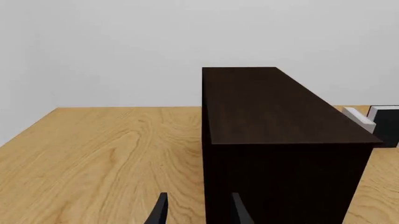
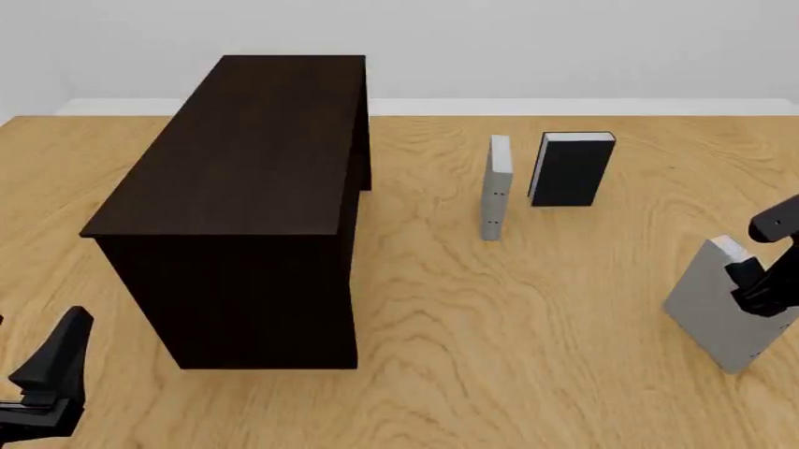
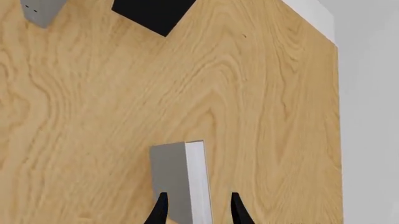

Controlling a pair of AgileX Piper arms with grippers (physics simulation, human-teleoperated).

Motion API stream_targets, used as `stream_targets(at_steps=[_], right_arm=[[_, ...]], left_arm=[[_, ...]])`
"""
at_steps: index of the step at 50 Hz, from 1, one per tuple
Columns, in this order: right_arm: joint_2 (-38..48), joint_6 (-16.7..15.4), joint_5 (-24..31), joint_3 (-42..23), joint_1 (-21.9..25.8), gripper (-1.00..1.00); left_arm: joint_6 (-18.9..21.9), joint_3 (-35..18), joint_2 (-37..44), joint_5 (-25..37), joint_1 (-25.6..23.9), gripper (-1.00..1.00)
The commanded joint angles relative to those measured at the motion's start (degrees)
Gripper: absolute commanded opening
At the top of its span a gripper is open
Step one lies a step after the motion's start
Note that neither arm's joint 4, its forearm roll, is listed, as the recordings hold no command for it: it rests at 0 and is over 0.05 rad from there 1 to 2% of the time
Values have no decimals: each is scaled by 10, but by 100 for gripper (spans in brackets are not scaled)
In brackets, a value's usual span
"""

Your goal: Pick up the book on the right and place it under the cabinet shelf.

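The light-grey book [image 2: 709,316] stands at the table's right edge, turned at an angle, with its white page edge showing in the right wrist view [image 3: 176,175]. My right gripper [image 2: 757,281] is open around its top, one finger on each side [image 3: 198,211], with a gap left at the page side. The dark-brown cabinet shelf [image 2: 238,150] stands at the left and fills much of the left wrist view [image 1: 274,112]. My left gripper [image 1: 198,212] is open and empty, low at the front left [image 2: 44,374], close to the cabinet's near end.
A narrow grey-white book [image 2: 496,187] stands edge-on right of the cabinet. A black-covered book [image 2: 572,168] stands just beyond it; both also show in the right wrist view [image 3: 40,10] [image 3: 153,14]. A white wall runs along the table's far edge.
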Motion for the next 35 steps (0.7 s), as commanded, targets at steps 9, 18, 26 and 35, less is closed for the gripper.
stream_targets(at_steps=[9,18,26,35], right_arm=[[70,-16,-81,29,-17,100],[106,-17,-111,36,-18,100],[137,-19,-134,42,-24,100],[180,-26,-166,42,-38,100]], left_arm=[[0,0,0,0,0,100],[0,0,0,0,0,100],[0,0,0,0,0,100],[0,0,0,0,0,100]])
